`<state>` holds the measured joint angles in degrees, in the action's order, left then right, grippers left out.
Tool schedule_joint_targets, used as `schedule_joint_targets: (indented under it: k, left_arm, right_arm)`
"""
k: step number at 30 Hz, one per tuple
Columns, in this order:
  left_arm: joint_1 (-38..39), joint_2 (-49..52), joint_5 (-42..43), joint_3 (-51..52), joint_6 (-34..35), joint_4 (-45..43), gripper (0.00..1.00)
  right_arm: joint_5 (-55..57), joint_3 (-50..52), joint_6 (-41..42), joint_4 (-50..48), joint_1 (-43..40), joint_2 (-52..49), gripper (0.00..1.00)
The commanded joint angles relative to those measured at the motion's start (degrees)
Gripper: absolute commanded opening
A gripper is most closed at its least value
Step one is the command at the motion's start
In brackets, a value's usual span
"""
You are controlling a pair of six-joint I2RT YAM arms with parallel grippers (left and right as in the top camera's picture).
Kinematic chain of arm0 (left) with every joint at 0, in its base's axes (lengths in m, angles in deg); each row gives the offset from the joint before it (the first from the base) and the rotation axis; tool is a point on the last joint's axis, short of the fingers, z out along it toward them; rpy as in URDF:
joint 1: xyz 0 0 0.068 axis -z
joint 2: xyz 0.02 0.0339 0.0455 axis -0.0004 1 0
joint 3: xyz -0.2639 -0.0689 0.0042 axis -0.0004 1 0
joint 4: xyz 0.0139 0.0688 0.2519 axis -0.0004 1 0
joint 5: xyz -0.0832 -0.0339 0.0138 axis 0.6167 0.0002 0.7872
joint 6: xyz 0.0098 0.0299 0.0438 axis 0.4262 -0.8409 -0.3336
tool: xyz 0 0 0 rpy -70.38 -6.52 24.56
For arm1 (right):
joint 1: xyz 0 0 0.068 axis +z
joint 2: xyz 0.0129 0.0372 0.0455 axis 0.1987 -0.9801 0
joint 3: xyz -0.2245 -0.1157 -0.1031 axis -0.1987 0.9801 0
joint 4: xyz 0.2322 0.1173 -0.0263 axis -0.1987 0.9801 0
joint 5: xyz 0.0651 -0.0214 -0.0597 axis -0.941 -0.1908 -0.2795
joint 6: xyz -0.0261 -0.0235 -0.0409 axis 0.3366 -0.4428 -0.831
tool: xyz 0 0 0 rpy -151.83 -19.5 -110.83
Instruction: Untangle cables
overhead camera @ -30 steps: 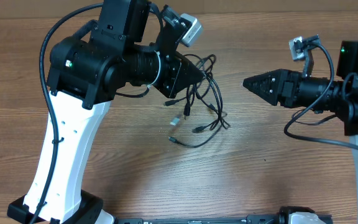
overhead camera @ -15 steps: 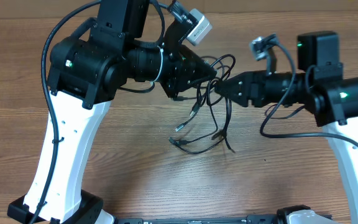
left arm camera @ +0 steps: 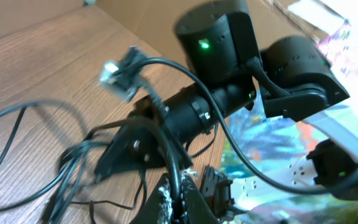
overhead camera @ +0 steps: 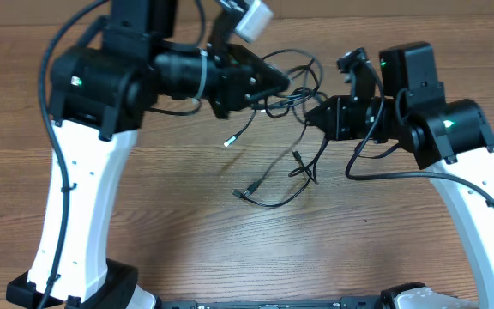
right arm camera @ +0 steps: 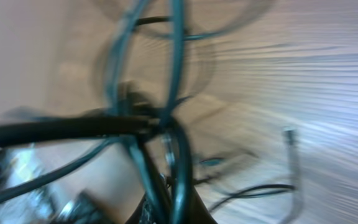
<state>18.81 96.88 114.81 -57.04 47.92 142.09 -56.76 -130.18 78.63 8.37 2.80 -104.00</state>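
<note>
I've got the left gripper (overhead camera: 280, 83) pressed shut on the cables (overhead camera: 293, 97) up by the bench's (overhead camera: 384, 249) far edge, mid-width. The right gripper (overhead camera: 310, 116) pinches the same bunch just beside it. Loose loops and plug ends droop to the wood below, and brown grain runs parallel to the near edge. Right wrist view is blurred.

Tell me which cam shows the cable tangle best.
Overhead. It shows the cables whole: bunched between the left gripper and right gripper, loose ends trailing onto the table. Left wrist catches only a few blurred strands near its left edge; right wrist is a motion-blurred close-up of crossing strands.
</note>
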Motion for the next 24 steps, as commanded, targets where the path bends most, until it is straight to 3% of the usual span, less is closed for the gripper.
schedule_joint_targets:
  k: [1,5,13,19,23,24]
  left_arm:
    - [-5.31,-1.11,12.20,-1.16,0.74,-0.55,0.04]
    - [-11.02,-1.84,18.43,-1.16,0.74,-0.24,0.04]
    - [-19.56,-4.33,21.97,-1.16,0.92,1.16,0.04]
    - [-21.00,-5.46,20.98,-1.14,0.92,2.56,0.05]
    - [-20.98,-5.44,13.22,-1.14,1.95,6.40,0.24]
    - [-20.96,-5.44,10.12,-1.14,2.86,7.63,0.24]
  right_arm:
    - [11.67,-0.70,2.34,0.50,-3.34,-0.02,0.04]
    - [12.22,-0.70,2.64,1.16,-6.84,-0.02,0.04]
    - [25.49,-0.70,14.34,4.50,-15.30,-0.02,0.04]
    - [9.70,-0.70,4.72,2.64,-16.90,-0.02,0.04]
    - [-4.59,-0.72,-3.56,1.25,-16.85,0.00,0.04]
    - [-8.55,-0.72,-5.64,0.94,-16.85,0.00,0.04]
